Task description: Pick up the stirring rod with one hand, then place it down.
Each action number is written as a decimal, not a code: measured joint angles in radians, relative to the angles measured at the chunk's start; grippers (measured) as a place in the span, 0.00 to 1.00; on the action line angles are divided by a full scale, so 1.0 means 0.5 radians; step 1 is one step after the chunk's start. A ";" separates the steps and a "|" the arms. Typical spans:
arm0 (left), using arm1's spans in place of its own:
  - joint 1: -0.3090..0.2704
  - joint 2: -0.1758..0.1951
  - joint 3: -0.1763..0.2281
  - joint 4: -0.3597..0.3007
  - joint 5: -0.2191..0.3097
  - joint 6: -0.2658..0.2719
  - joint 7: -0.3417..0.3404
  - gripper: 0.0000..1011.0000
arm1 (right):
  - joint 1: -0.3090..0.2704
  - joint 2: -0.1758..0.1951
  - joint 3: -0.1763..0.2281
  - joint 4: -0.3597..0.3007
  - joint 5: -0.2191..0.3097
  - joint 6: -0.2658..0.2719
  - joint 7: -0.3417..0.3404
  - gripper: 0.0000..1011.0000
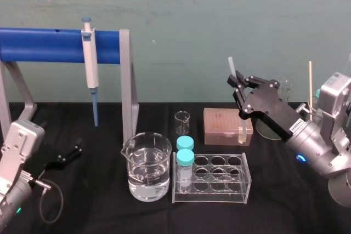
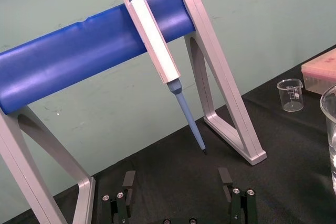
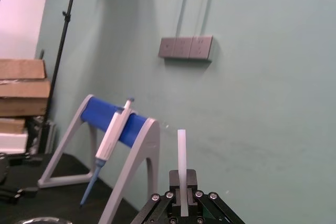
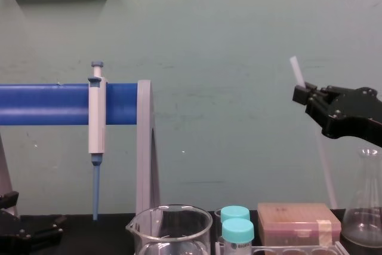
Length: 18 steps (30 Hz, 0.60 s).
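The stirring rod (image 1: 232, 67) is a thin translucent white stick, held nearly upright above the table at the right. My right gripper (image 1: 237, 84) is shut on the stirring rod near its upper part; the rod's lower end hangs down in front of the pink box (image 1: 225, 125). From the chest the stirring rod (image 4: 295, 68) pokes up above the right gripper (image 4: 301, 95) and runs down below it. The right wrist view shows the stirring rod (image 3: 181, 153) clamped between the fingers (image 3: 191, 178). My left gripper (image 2: 177, 183) rests open low at the table's left (image 1: 69, 154).
A pipette (image 1: 90, 64) hangs on the blue stand (image 1: 49, 45) at the back left. A water-filled beaker (image 1: 146, 165), a small beaker (image 1: 182, 122) and a tube rack (image 1: 211, 177) with two teal-capped tubes stand mid-table. A flask (image 4: 365, 207) stands at the right.
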 joint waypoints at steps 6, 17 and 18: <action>0.000 0.000 0.000 0.000 0.000 0.000 0.000 0.99 | -0.049 -0.039 0.041 -0.001 -0.041 -0.117 -0.042 0.07; 0.000 0.000 0.000 0.000 0.000 0.000 0.000 0.99 | -0.162 -0.109 0.120 -0.005 -0.080 -0.181 -0.110 0.07; 0.000 0.000 0.000 0.000 0.000 0.000 0.000 0.99 | -0.172 -0.114 0.127 -0.008 -0.087 -0.173 -0.118 0.07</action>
